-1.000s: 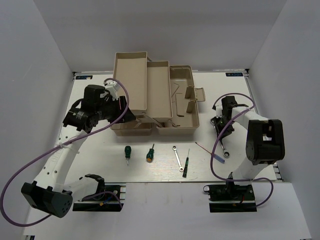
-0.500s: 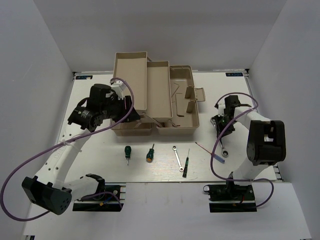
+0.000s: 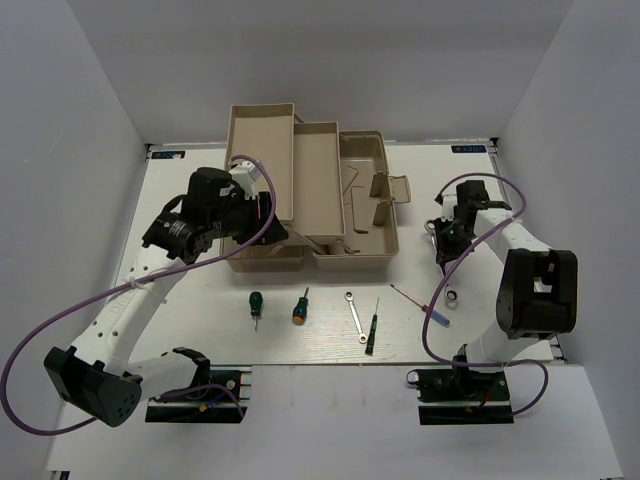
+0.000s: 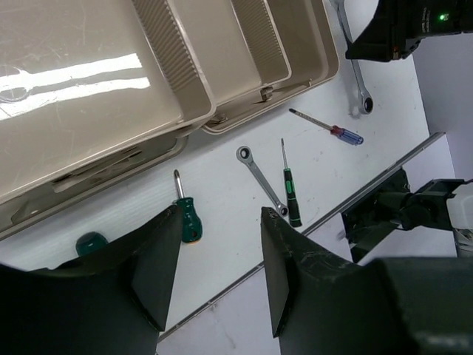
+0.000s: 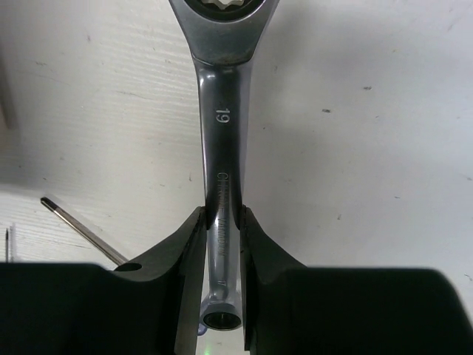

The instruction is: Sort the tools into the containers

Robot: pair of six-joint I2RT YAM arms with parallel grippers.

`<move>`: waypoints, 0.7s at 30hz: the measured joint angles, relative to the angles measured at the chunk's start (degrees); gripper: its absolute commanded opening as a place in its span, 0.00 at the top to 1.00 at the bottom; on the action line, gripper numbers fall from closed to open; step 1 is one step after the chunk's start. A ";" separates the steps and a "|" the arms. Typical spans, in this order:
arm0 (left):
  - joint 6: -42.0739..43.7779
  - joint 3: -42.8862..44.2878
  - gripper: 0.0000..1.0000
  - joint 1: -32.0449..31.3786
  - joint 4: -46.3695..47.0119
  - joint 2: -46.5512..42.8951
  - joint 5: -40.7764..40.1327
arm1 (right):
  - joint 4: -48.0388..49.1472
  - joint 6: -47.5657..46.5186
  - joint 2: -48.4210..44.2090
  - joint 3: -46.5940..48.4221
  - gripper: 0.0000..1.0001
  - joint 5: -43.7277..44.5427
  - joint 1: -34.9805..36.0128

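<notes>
My right gripper is shut on the shaft of a large silver wrench at the right of the table. My left gripper is open and empty, above the toolbox's front left corner. In front of the toolbox lie two green-handled screwdrivers, a small silver wrench, a black precision screwdriver and a red one with a blue handle. The beige trays and base tub stand open.
White walls close the table in on three sides. The arm bases stand at the near edge. Purple cables loop from both arms. The left wrist view shows the trays and the loose tools below them.
My right gripper has moved toward the far side with the large wrench in it. My left gripper has shifted right, closer over the toolbox.
</notes>
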 measured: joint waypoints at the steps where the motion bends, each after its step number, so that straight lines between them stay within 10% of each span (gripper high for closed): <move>1: 0.00 0.00 0.43 -0.17 0.07 0.00 -0.07 | -0.26 0.02 -0.22 0.42 1.00 -0.04 -0.04; 21: 0.11 0.00 0.40 -3.89 2.19 2.05 -0.96 | -7.48 2.82 -6.45 15.74 1.00 -9.25 -2.25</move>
